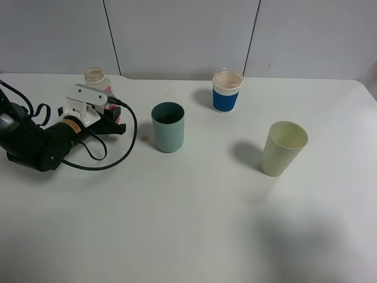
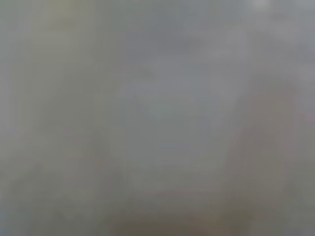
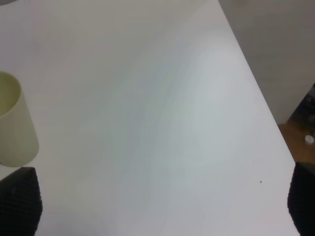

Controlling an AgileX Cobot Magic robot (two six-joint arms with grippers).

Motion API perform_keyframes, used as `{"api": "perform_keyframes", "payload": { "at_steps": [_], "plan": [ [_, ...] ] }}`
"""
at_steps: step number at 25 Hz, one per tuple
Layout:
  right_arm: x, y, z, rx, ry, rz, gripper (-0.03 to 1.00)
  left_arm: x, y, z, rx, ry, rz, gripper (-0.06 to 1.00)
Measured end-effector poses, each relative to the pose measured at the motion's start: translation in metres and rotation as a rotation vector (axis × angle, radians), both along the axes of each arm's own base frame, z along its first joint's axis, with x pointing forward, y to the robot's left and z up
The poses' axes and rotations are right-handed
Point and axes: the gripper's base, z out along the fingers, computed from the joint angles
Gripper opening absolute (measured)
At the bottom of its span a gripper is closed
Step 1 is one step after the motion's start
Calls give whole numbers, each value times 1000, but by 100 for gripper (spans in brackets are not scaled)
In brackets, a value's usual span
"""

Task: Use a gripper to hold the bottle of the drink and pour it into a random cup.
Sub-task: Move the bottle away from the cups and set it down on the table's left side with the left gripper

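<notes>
bottle (image 1: pixel 96 81) upright near far left edge of desk, behind left gripper (image 1: pixel 107 115); jaw state impossible to tell, contact unclear. teal cup (image 1: pixel 168 127) just right, dark inside. right gripper (image 3: pixel 157 209) spread wide. step unclear: grasping or releasing.

White boxy hand (image 1: pixel 109 118) on black-sleeved arm (image 1: pixel 35 144) w/ orange label (black cable looped).
</notes>
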Motion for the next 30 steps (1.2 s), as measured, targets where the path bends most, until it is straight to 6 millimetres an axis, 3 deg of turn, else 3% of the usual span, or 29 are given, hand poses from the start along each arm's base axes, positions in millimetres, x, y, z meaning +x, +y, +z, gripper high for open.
{"api": "perform_keyframes", "payload": {
  "at_steps": [4, 7, 18, 30],
  "plan": [
    [0, 0, 0, 0, 0, 0, 100, 0, 1, 0, -70, 19, 31, 67],
    [0, 0, 0, 0, 0, 0, 100, 0, 2, 0, -111, 31, 48, 74],
    [0, 0, 0, 0, 0, 0, 100, 2, 3, 4, -227, 48, 94, 86],
    [0, 0, 0, 0, 0, 0, 100, 4, 3, 43, -286, -47, 85, 88]
  ]
}}
